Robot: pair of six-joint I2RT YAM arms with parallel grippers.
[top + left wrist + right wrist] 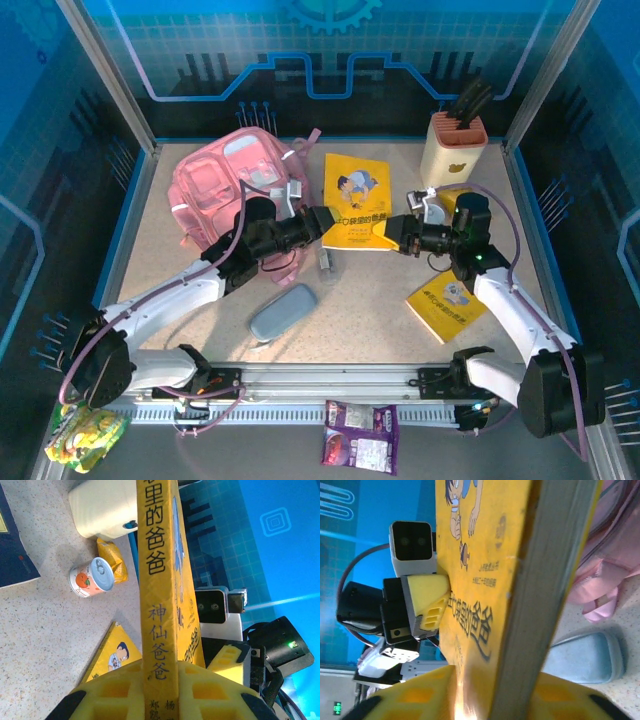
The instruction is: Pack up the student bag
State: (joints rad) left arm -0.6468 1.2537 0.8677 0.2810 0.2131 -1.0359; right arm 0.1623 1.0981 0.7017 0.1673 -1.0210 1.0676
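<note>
Yellow book (358,200) gripped at one end: left gripper (322,222) closed tight on spine, right gripper (398,230) closing on page edge. Pink bag (215,190) lies back-left, beside left arm. Likely handover: release one side only once the other grips firmly, book level.

yellow book (157,580): top cropped | dark book (15,555): cut by left edge | pencil case (585,657): partly hidden
</note>
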